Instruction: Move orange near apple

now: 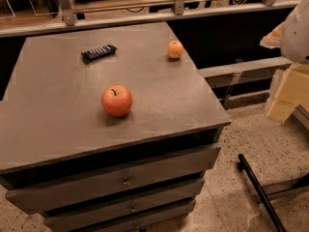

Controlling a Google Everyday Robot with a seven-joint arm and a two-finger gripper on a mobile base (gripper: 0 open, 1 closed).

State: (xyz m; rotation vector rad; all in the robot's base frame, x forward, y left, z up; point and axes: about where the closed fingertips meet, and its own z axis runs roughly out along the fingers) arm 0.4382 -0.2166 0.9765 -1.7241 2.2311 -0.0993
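The orange (175, 49) is small, round and plain. It sits near the far right edge of the grey cabinet top (58, 105). The apple (117, 100) is larger and red-orange with a dark stem. It sits near the middle of the top, toward the front. My gripper (288, 92) is at the right edge of the view, off the cabinet and over the floor. It is well to the right of both fruits and touches neither.
A dark, flat packet (98, 52) lies at the back of the top, left of the orange. The cabinet has drawers (125, 180) below. A rail and shelf (178, 6) run behind. A black bar (258, 190) lies on the speckled floor at the right.
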